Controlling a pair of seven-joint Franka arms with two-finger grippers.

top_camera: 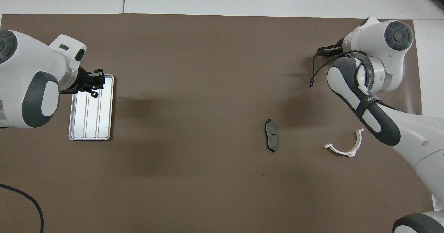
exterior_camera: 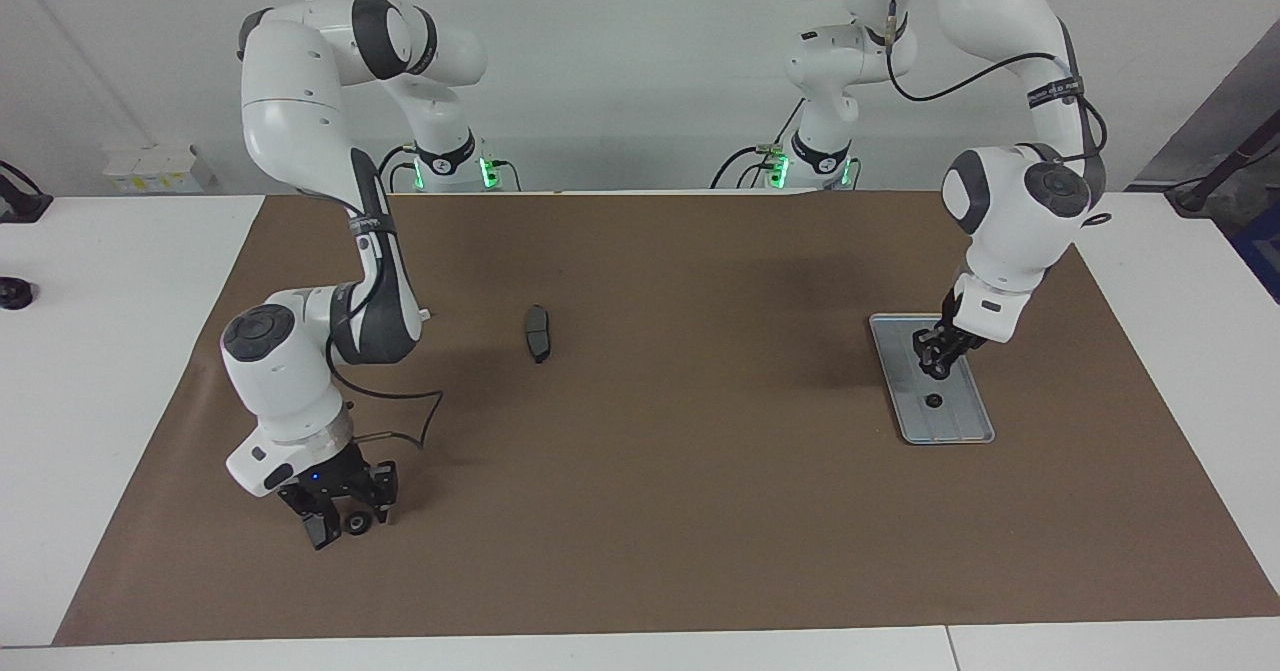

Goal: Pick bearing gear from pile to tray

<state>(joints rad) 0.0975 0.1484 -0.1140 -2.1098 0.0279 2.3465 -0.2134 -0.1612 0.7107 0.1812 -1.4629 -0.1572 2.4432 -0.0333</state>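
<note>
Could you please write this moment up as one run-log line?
left pincer: over tray | tray: holds one black ring | right pincer: around black ring on mat | pad: mid-mat

Tray (exterior_camera: 975, 421) holds one black ring (exterior_camera: 933, 400); left gripper (exterior_camera: 935, 354) hangs over the tray; right gripper (exterior_camera: 345, 523), well apart from it, straddles another ring (exterior_camera: 356, 523).

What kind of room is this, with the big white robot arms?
Probably a robot lab: two arms bolted at a table with a brown mat, a metal tray, plain white walls.
</note>
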